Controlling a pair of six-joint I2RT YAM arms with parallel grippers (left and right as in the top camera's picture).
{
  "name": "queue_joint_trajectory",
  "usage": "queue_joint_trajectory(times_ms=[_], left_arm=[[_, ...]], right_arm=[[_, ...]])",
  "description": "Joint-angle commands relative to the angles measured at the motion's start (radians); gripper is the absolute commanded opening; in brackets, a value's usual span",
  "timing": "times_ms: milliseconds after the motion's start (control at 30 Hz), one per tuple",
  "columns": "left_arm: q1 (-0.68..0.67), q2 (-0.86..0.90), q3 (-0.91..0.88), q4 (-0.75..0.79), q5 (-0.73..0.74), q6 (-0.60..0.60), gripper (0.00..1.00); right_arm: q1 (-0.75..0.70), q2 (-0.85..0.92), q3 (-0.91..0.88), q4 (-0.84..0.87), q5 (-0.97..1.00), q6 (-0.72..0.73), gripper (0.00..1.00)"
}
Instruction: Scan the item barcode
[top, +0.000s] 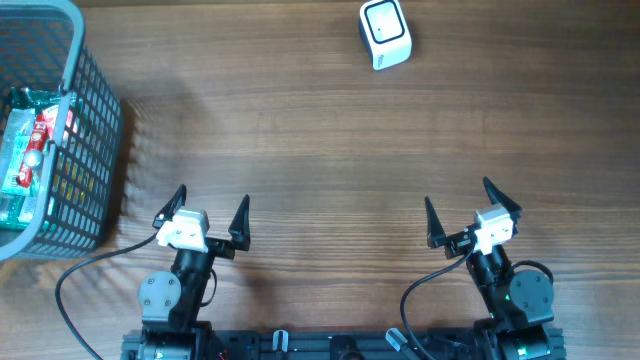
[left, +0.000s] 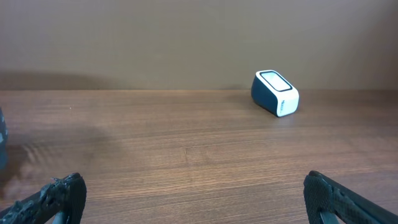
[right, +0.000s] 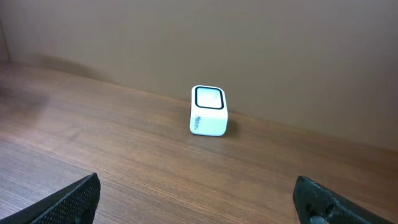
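A white barcode scanner with a dark window stands at the far edge of the wooden table; it also shows as the scanner in the left wrist view and the scanner in the right wrist view. A grey mesh basket at the far left holds packaged items in green and red wrappers. My left gripper stands open near the front edge, nothing between its fingers. My right gripper is open too, and empty. Both are far from the scanner.
Bare wood lies between the grippers and the scanner. The basket wall just shows at the left edge of the left wrist view. Black cables run by the arm bases at the table's front edge.
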Motion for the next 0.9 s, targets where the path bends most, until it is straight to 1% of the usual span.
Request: queue_joint_trajectory(times_ms=[0, 800, 867], left_arm=[[0.006, -0.009, -0.001, -0.011, -0.013, 0.016, 1.00], [0.006, -0.009, -0.001, -0.011, -0.013, 0.015, 1.00], [0.006, -0.009, -0.001, 0.013, -0.058, 0.016, 1.00]], right_arm=[[-0.004, -0.002, -0.001, 0.005, 0.006, 0.001, 1.00], [-0.004, -0.002, -0.001, 0.005, 0.006, 0.001, 1.00], [-0.004, -0.002, -0.001, 0.005, 0.006, 0.001, 1.00]])
